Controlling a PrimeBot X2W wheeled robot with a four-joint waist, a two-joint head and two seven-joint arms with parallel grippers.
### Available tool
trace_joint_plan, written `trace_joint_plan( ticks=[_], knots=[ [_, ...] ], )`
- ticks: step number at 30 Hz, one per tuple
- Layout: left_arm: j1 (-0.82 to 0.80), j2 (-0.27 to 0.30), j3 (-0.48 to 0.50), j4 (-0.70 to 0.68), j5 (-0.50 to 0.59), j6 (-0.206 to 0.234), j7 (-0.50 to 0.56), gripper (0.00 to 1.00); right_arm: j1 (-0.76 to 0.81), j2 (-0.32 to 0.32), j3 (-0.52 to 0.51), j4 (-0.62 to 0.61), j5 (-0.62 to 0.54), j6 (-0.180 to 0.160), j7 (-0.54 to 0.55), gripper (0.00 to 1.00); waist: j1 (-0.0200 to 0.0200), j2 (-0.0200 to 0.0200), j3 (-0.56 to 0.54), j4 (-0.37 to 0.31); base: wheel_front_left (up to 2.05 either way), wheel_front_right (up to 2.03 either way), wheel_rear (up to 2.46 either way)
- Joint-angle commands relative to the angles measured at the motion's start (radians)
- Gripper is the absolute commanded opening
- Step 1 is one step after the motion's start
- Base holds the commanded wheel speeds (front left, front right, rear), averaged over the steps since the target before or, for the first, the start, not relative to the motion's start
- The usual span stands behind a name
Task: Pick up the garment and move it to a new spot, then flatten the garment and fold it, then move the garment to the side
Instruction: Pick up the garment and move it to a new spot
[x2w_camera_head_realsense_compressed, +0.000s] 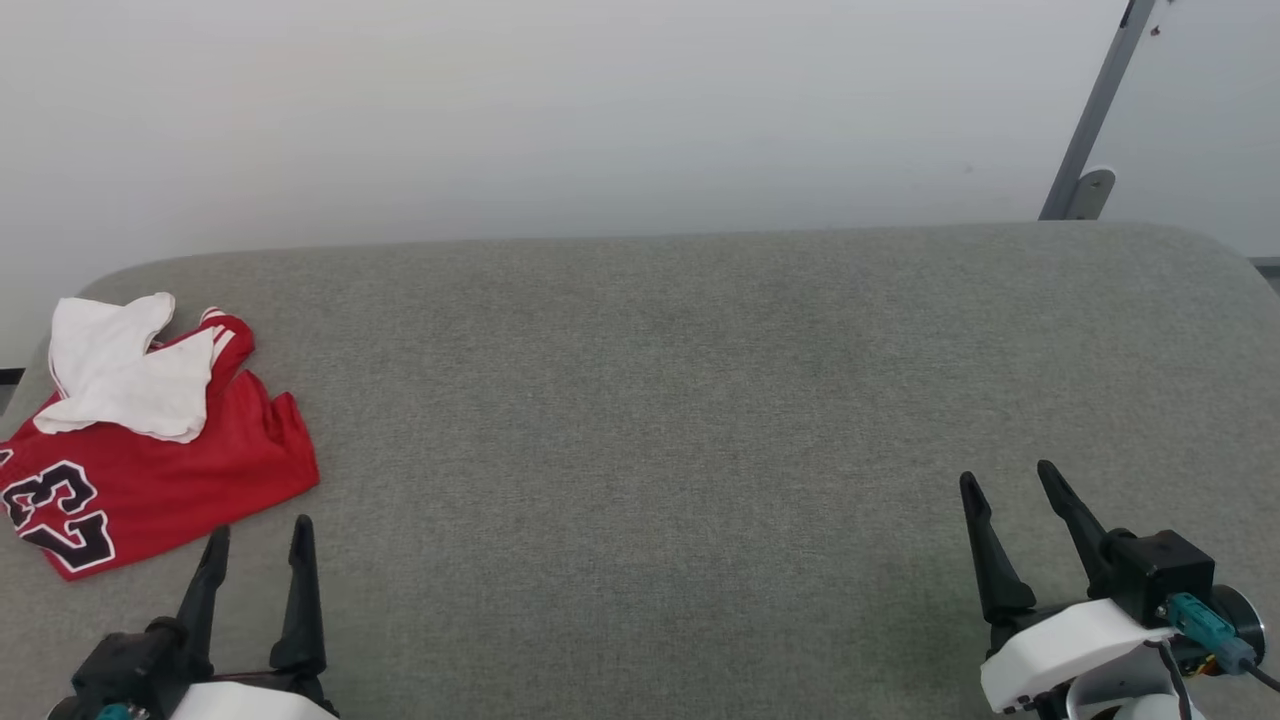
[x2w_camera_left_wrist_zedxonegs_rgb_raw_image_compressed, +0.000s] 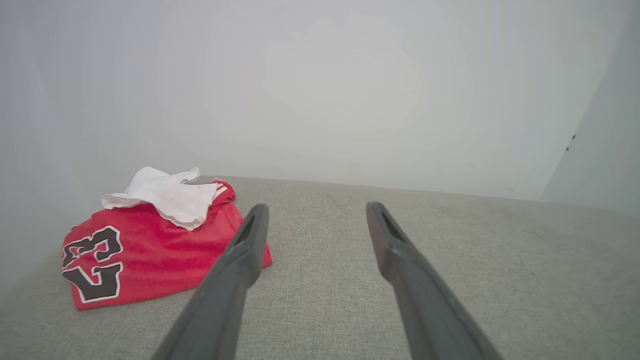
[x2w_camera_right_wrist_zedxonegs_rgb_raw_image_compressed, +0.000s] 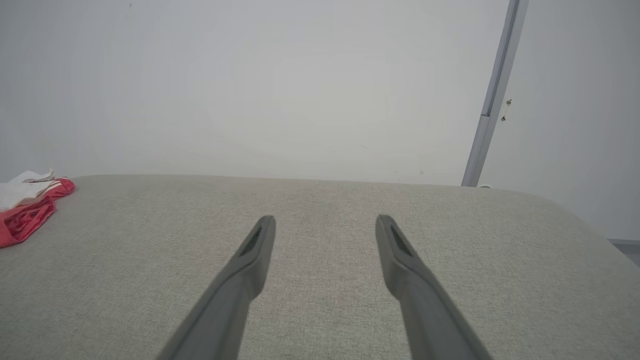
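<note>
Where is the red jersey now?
In the head view, the garment lies crumpled at the left edge of the grey surface, ahead of the left gripper.

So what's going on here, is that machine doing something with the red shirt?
Not yet. The red shirt, a jersey with the number 23 and a white cloth on top, lies crumpled at the left end of a grey padded surface. The robot's left end effector is open close beside it and holds nothing. The right end effector is open too, far off over the bare right side.
</note>
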Motion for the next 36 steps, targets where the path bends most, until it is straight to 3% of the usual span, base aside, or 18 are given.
trace_joint_plan(
  ticks=[1,10,22,36],
  knots=[
    [0.002,-0.001,0.014,0.004,-0.009,0.004,-0.005,1.0,0.004,0.001,0.004,-0.006,-0.005,0.0,-0.004,1.0,0.0,0.0,-0.002,0.012,0.0,0.0,0.0],
    [-0.004,0.005,0.047,0.022,-0.023,0.014,-0.005,1.0,-0.001,-0.003,0.04,-0.001,0.005,0.0,0.003,1.0,0.0,0.0,-0.012,0.098,0.0,0.0,0.0],
    [-0.008,0.029,0.083,0.037,-0.042,0.034,-0.002,1.0,-0.017,0.002,0.123,0.007,0.021,0.0,0.016,1.0,0.0,0.0,-0.035,0.272,0.0,0.0,0.0],
    [0.002,0.025,0.075,0.033,-0.059,0.055,0.019,1.0,-0.031,0.01,0.183,0.014,0.043,0.0,0.025,1.0,0.0,0.0,-0.047,0.431,0.0,0.0,0.0]
  ],
)
